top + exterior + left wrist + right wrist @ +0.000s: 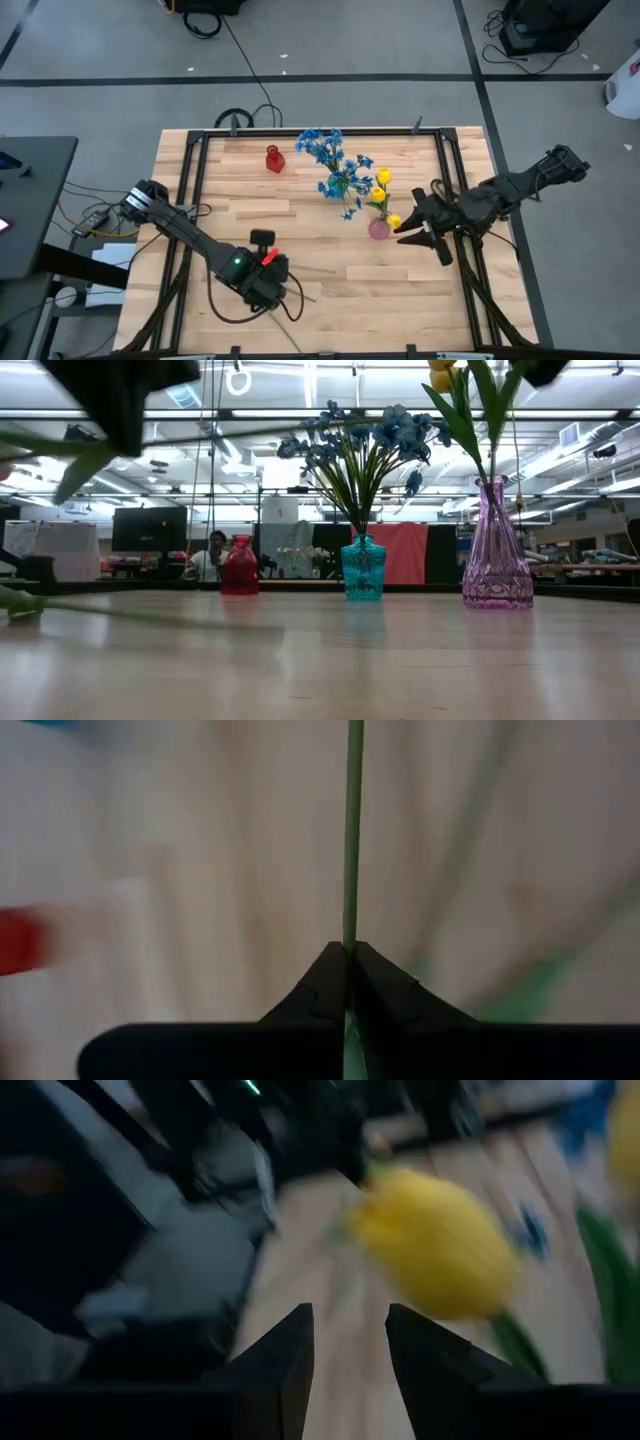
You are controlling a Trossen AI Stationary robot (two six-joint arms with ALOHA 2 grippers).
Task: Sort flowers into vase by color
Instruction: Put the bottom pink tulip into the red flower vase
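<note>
So we see the left gripper (349,952) raised above the counter, left of its middle, jaws clenched on a thin green flower stem (352,830) that runs straight out between them. Right gripper (348,1330) hangs by the right edge, jaws apart and holding nothing, with a yellow tulip (432,1252) just ahead. Blue sprays (360,445) stand in the teal vase (362,568), yellow tulips (382,183) in the purple vase (496,555); the red vase (240,566) sits toward the back edge. No readable writing.
</note>
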